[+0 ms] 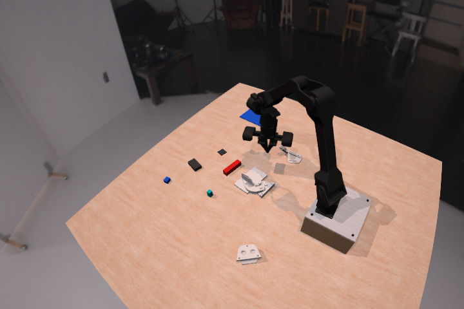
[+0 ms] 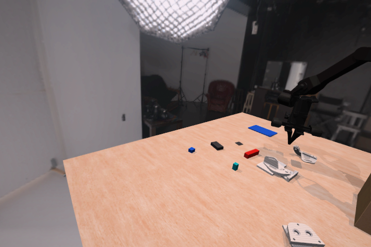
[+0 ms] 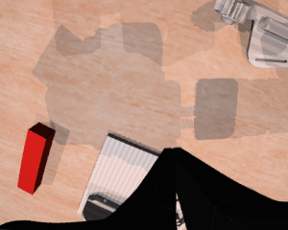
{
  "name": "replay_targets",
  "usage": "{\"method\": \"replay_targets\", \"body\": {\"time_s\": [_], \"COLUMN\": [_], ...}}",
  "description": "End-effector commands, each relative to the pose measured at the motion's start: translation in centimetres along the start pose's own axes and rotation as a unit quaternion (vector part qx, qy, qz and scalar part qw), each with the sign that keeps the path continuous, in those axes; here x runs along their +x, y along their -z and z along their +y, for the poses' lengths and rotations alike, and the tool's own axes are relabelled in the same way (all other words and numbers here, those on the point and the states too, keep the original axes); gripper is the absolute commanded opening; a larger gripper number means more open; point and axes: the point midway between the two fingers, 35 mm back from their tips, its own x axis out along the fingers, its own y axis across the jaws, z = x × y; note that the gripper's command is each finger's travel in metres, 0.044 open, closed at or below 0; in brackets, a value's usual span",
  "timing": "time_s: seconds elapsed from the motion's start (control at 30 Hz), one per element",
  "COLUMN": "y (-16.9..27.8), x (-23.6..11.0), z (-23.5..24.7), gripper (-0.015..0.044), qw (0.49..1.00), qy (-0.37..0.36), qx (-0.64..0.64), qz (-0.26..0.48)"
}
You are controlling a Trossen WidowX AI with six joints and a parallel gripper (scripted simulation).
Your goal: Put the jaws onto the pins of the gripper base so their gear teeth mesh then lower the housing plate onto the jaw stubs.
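Note:
The white gripper base [image 1: 258, 173] [image 3: 130, 165] lies on the table, its flat rectangular part showing. One white jaw [image 1: 247, 178] [image 2: 272, 162] [image 3: 102, 206] rests on it with its tall pad upright; how it sits on its pin is too small to tell. The other jaw [image 1: 294, 156] [image 2: 308, 158] [image 3: 271, 45] lies loose beyond the base, its toothed end toward the back. The housing plate [image 1: 247, 248] [image 2: 305, 239], with two round holes, lies apart at the front. My gripper [image 1: 267, 150] [image 2: 289, 142] [image 3: 172, 155] is shut and empty, pointing down above the table between base and loose jaw.
A red block [image 1: 232, 167] [image 2: 251, 153] [image 3: 34, 160] lies close to the base. A teal block [image 1: 209, 193], a blue cube [image 1: 167, 179], a black block [image 1: 194, 165] and a thin dark tile [image 1: 222, 152] lie farther left. A flat blue plate [image 2: 262, 130] lies at the back.

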Motion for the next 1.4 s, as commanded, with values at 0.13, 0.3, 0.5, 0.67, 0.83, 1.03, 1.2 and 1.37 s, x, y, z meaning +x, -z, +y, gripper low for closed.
{"method": "replay_targets", "body": {"time_s": [0.13, 0.3, 0.5, 0.67, 0.83, 1.03, 1.2, 1.37], "y": [-0.7, -1.1, -1.6, -2.0, -2.4, -2.9, -3.3, -3.6], "x": [0.0, 0.0, -0.1, -0.1, -0.1, -0.1, -0.1, -0.1], "z": [-0.6, -0.9, -1.3, -1.6, -2.0, -2.4, -2.7, -3.1], "gripper": [0.0, 0.0, 0.0, 0.0, 0.0, 0.0, 0.0, 0.0], "qw": [0.992, 0.98, 0.958, 0.933, 0.903, 0.861, 0.82, 0.774], "qy": [0.002, 0.002, 0.003, 0.003, 0.003, 0.003, 0.003, 0.003], "qx": [0.126, 0.201, 0.288, 0.36, 0.429, 0.509, 0.573, 0.633], "qz": [-0.002, -0.002, -0.002, -0.003, -0.003, -0.004, -0.004, -0.005]}}
